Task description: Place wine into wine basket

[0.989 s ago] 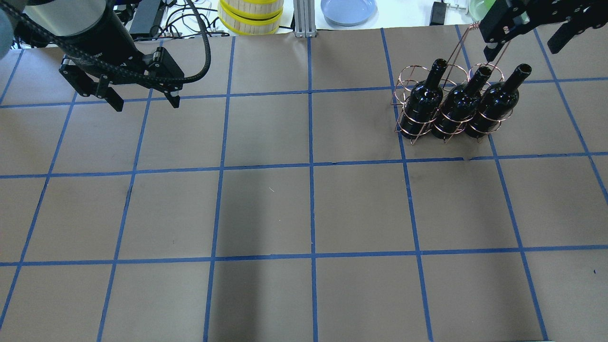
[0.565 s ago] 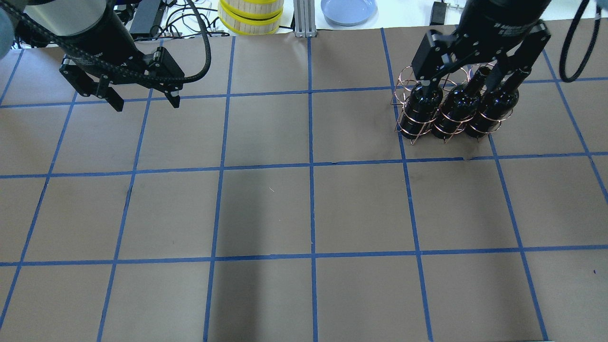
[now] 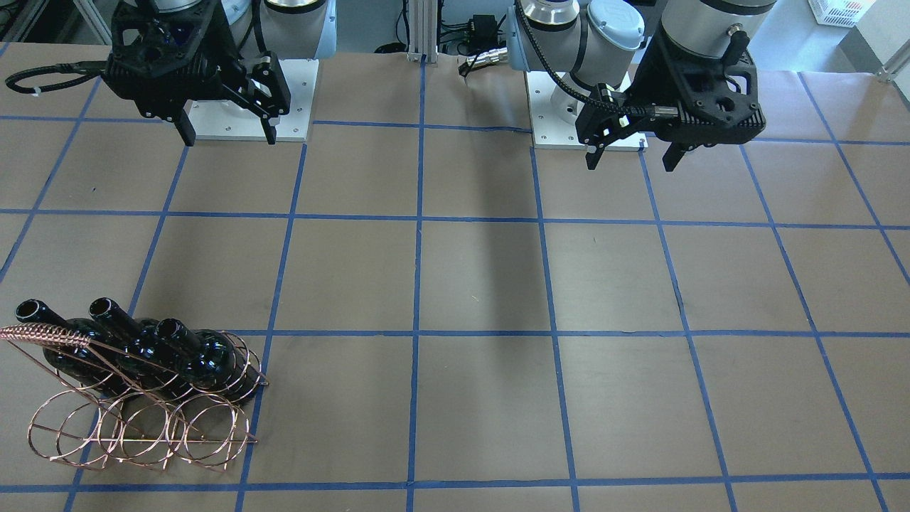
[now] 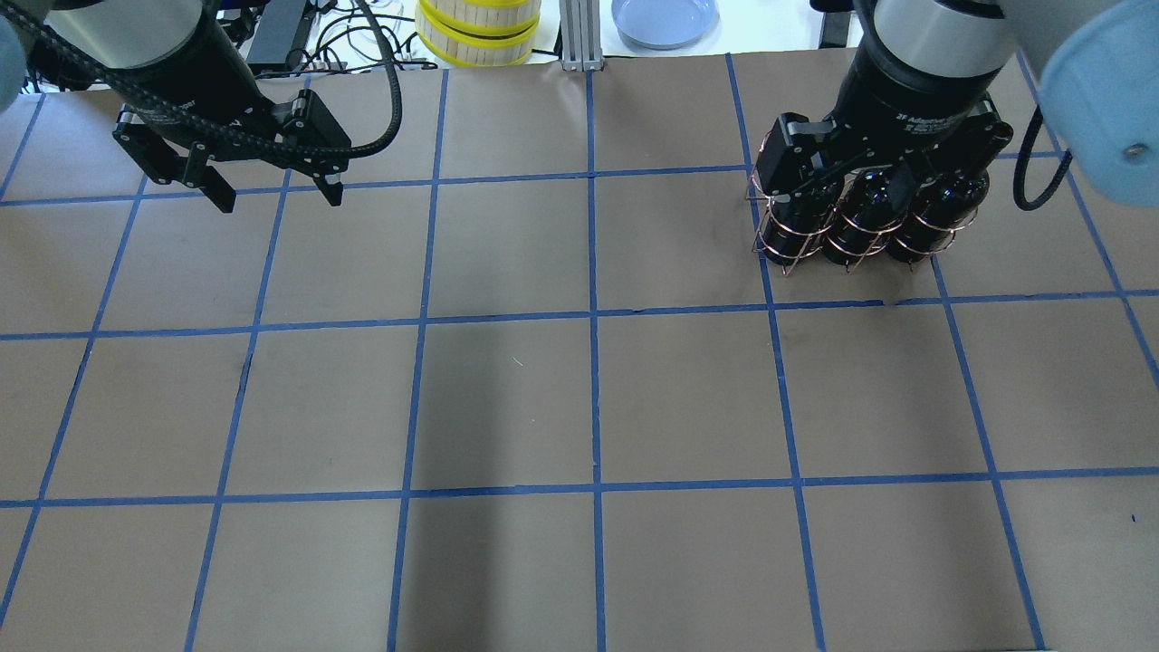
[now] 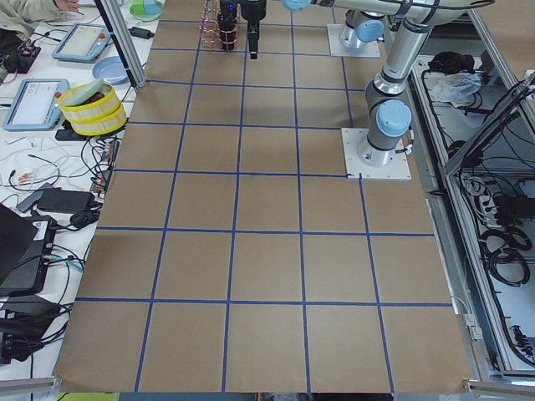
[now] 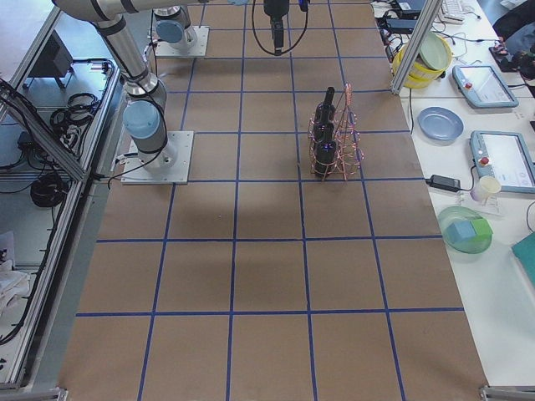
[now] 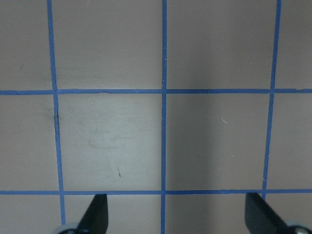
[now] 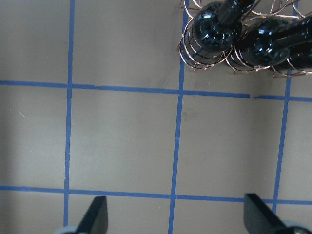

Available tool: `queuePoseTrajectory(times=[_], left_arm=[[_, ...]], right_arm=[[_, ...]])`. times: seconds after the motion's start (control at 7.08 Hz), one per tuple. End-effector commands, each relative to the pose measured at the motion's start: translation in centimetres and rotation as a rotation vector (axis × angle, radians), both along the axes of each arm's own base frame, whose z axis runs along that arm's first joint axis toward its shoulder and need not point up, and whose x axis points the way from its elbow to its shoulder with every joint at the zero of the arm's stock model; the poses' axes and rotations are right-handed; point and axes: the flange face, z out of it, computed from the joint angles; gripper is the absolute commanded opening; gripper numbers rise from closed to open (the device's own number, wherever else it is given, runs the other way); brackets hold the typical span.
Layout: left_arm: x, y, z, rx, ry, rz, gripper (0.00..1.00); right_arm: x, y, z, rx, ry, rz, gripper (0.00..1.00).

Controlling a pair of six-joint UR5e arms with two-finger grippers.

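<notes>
The copper wire wine basket [image 3: 142, 427] stands at the far right of the table. Three near-black wine bottles [image 3: 206, 355] sit upright in its row nearer the robot; the other row of rings is empty. In the overhead view the basket [image 4: 790, 237] and bottles [image 4: 914, 237] are partly covered by my raised right arm. My right gripper [image 3: 227, 139] is open and empty, high above the table on the robot's side of the basket. Its wrist view shows the bottles [image 8: 214, 29] at the top edge. My left gripper [image 4: 279, 201] is open and empty over bare table at far left.
Brown paper with a blue tape grid [image 4: 593, 317] covers the table. Beyond the far edge are a yellow-rimmed stack of round boxes [image 4: 478, 32], a blue plate [image 4: 664, 20] and cables. The arm bases [image 3: 245, 121] stand on the robot's side.
My right arm has swung in from the far right corner and now hangs between the camera and the bottle necks. The left arm, bottles and basket have not moved.
</notes>
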Motion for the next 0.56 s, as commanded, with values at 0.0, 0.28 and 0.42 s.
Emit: queuePoseTrajectory(times=[0.0,0.28,0.42], left_arm=[[0.05,0.0,0.0,0.001,0.0,0.001,1.0],[-0.02,0.02,0.0,0.001,0.0,-0.001,1.0],[-0.02,0.02,0.01,0.001,0.0,-0.001,1.0]], right_arm=[[-0.16,-0.93,-0.19,-0.027,0.001,-0.009,0.98],[-0.28,-0.95,-0.21,-0.026,0.006,-0.005,0.99],[-0.27,-0.92,-0.05,-0.03,0.005,-0.005,0.99]])
